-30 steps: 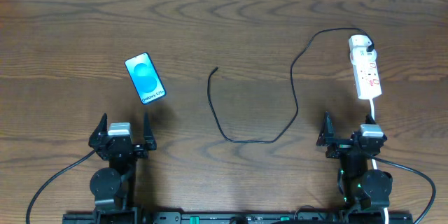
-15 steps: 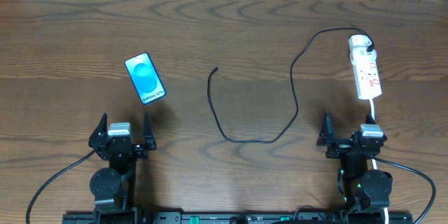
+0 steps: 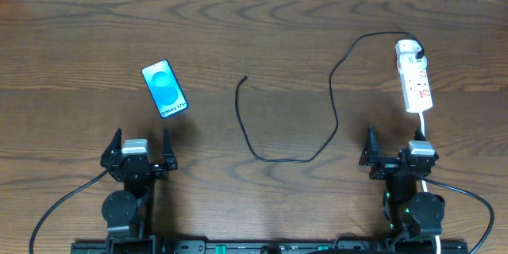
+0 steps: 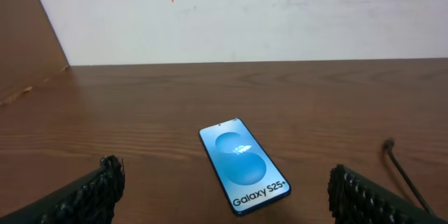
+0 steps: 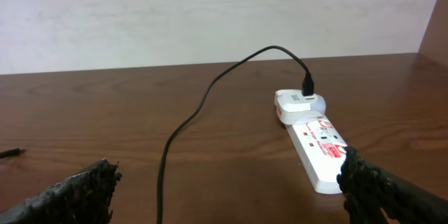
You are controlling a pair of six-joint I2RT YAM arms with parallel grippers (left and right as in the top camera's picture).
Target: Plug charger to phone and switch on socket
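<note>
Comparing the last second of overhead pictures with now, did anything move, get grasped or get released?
Nothing visibly changed. The phone, the charger and the socket lie where they were. The left gripper and the right gripper stay open at the near edge, holding nothing.

Blue phone (image 3: 165, 89), black charger (image 3: 331, 115), white/red socket (image 3: 415, 79).

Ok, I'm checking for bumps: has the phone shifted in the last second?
No. The phone lies just as far left of the charger tip as before, at the same tilt.
</note>
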